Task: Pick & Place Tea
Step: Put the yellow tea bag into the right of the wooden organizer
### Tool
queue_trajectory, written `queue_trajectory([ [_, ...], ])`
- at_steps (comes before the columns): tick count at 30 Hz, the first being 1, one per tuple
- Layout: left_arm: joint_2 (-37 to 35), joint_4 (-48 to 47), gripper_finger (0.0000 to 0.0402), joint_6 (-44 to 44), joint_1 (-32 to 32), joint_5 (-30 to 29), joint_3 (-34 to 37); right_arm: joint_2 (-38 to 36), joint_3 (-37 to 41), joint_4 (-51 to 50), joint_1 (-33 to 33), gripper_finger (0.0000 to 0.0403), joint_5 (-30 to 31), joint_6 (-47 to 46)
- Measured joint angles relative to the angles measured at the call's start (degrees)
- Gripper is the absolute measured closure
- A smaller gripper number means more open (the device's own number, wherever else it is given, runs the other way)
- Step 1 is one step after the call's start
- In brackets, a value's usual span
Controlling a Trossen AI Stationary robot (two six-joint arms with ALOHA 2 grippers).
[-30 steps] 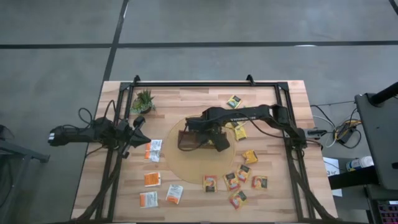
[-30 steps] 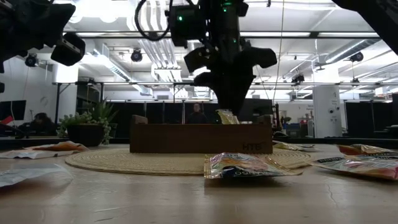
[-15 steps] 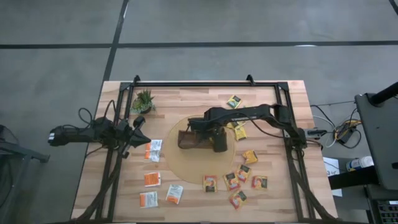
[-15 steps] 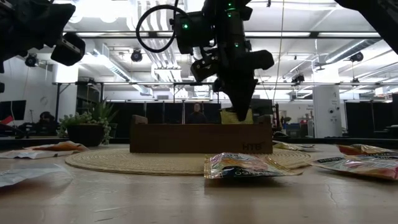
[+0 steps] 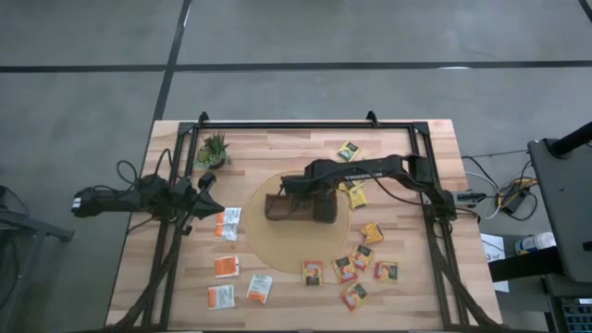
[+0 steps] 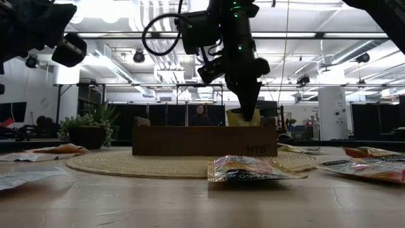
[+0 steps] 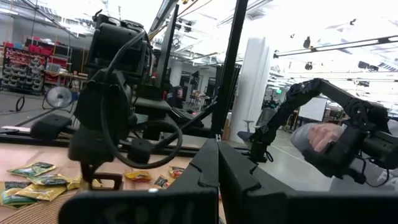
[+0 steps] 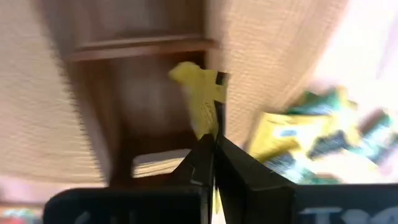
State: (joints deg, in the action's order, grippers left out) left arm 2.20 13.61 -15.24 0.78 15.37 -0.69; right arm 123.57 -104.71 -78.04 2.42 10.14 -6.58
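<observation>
Low view: right gripper hangs over the right end of the wooden tray, pinching a yellow sachet that's poking partly down into the tray, top edge above the rim.
Right jaws: closed on that yellow sachet; the right wrist view shows it squeezed between the two fingers with a tray compartment right behind it.
Left jaws: closed, holding nothing; left gripper is parked at the left edge of the worktop, near the potted plant.
Where the tea is: one in the jaws, the rest loose on the worktop. Orange ones sit in a cluster at the near right, white-and-orange ones on the left.
Risk: the sachet looks tilted, so I'd guess it could catch on a divider or rim and flop outside onto the round woven mat when let go.
Other risk: sachet might cling to a finger on release.
Arm pose: right arm reaches in from the right side, stretched across to the tray, wrist pointing down.
</observation>
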Motion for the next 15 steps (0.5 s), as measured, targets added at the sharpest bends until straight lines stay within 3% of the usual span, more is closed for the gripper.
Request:
queue_trajectory([
  [7,0.0,0.0,0.0402,0.0,0.0,0.0,0.0,-0.2,0.1,0.1,-1.0,0.0394,1.3,-2.4],
  [15,0.0,0.0,0.0402,0.0,0.0,0.0,0.0,-0.2,1.4,0.5,-3.3,0.0394,-2.3,-1.2],
])
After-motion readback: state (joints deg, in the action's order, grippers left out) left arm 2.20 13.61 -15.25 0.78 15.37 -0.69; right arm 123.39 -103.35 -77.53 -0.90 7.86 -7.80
